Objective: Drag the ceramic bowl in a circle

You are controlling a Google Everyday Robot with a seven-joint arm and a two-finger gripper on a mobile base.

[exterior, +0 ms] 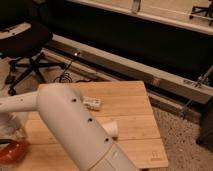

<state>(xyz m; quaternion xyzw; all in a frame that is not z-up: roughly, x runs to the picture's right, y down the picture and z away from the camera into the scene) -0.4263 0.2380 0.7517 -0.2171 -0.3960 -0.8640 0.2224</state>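
Our white arm point(75, 125) fills the foreground over a light wooden table point(135, 100), sweeping from the lower middle out to the left edge, where its gripper point(11, 131) hangs low at the table's near left corner; we cannot tell from here what the pincer is doing. Just beneath it, at the bottom left corner of the view, the ceramic bowl point(12, 151) moves along with it, glossy orange-red and only partly in sight. We judge it rigid, fairly heavy for its size, slick-glazed and liable to chip, so we would hook or pinch its rim and slide it gently rather than lift. A white cup point(113, 128) and a small white block point(92, 103) lie mid-table, well apart from it.
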